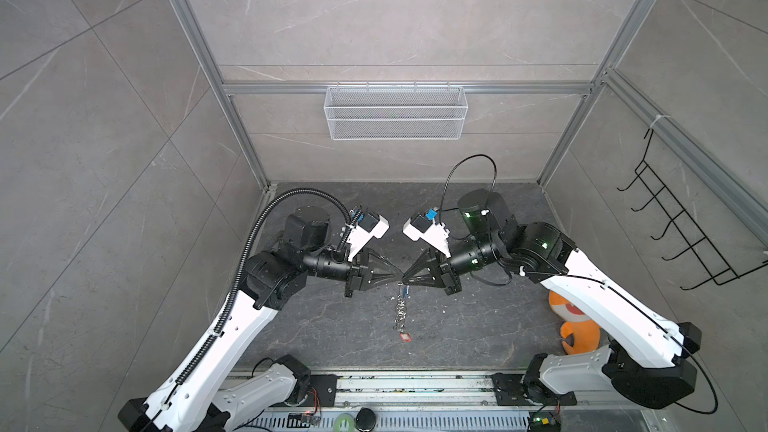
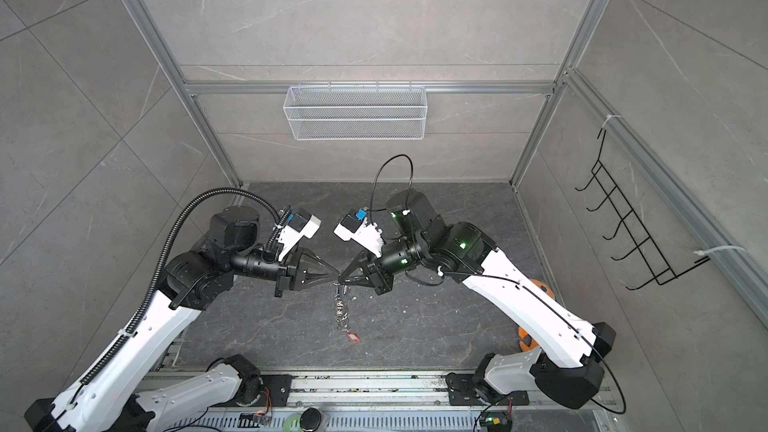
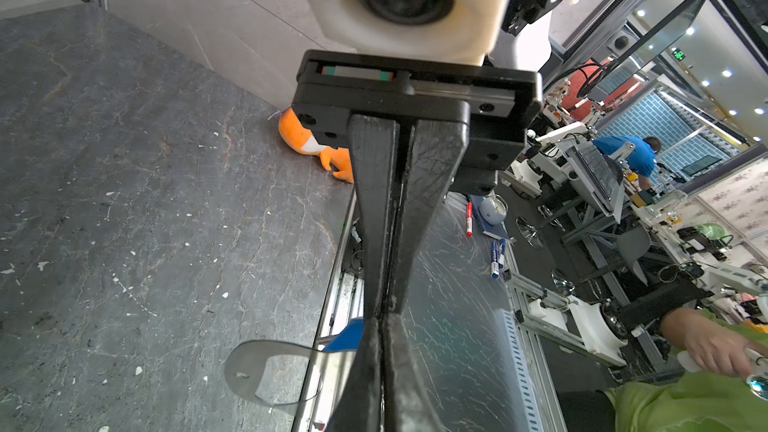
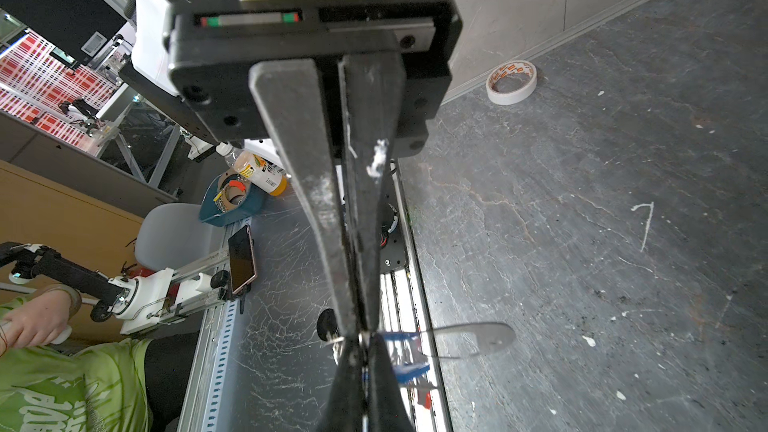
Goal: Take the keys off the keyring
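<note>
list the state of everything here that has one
keyring, lifted, chain hanging down
left gripper, shut on the keyring
right gripper, shut on the keyring
blue key, still on the keyring
red key, still on, at chain's bottom
grey tag, attached, in the air
wire basket, empty
tape roll, lying flat

I'm looking at a matt, dark, stone-like desk [image 1: 478, 326], scuffed and flecked white. The keyring [image 1: 400, 313] is glinting as bare shiny metal; its tag [image 3: 243, 367] is showing smooth grey with a dull sheen. The blue key [image 4: 409, 369] and red key [image 1: 405, 337] are reading as smooth plastic. The right gripper [image 4: 360, 328] is showing rough matt black plastic, smeared white.
</note>
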Available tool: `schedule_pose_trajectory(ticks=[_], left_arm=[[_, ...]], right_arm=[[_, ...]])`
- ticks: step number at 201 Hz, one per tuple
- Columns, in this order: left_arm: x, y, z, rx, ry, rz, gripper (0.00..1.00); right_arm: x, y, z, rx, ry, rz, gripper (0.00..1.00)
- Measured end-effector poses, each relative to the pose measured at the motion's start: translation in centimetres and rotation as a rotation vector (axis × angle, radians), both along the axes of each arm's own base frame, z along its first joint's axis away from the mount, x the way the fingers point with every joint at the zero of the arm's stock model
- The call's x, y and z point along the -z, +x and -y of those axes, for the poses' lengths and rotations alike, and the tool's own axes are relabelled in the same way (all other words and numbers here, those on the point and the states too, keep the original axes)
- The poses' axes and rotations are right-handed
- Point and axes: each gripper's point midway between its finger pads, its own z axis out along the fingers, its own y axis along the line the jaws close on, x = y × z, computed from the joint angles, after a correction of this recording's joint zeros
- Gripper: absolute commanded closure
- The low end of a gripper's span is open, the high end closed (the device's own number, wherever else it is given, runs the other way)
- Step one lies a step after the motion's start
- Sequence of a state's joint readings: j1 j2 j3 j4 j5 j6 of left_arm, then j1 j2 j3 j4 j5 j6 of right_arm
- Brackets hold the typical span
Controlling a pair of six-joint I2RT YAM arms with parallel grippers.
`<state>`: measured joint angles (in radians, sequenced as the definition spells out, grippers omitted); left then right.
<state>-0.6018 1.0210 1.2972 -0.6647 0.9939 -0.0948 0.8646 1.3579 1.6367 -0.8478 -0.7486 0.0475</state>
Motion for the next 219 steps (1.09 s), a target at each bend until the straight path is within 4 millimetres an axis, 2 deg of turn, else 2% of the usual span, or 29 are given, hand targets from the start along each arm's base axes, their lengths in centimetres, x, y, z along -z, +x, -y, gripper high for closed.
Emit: schedule_pose_trajectory(ticks=[15, 37, 46, 70, 119, 169, 219], left_arm=[[0.0, 0.0, 0.0, 0.0, -0.002, 0.001, 1.0], [0.0, 0.1, -0.1, -0.019, -0.025, 0.037, 1.0], [0.0, 0.0, -0.3, -0.036, -0.044, 0.063, 1.0], [0.4, -0.1, -0.9, -0.085, -0.085, 0.114, 1.0], [-1.1, 0.4, -1.6, -0.173, -0.217, 0.237, 1.0], [-3.5, 0.4, -1.8, -0.192, -0.326, 0.307, 1.0], [-4.6, 0.3, -1.9, -0.189, -0.365, 0.323, 1.0]], right_arm=[[0.0, 0.0, 0.0, 0.0, 0.0, 0.002, 0.98], [-0.1, 0.2, -0.1, 0.012, 0.009, 0.022, 0.72], [-0.1, 0.2, -0.1, 0.018, 0.023, 0.04, 0.65], [-0.9, 0.3, 0.2, 0.044, 0.096, 0.121, 0.58], [-3.5, -0.1, 1.4, 0.085, 0.268, 0.268, 0.57], [-3.0, 0.7, 0.7, 0.101, 0.307, 0.287, 0.57], [-3.8, 0.6, 0.4, 0.091, 0.344, 0.305, 0.6]])
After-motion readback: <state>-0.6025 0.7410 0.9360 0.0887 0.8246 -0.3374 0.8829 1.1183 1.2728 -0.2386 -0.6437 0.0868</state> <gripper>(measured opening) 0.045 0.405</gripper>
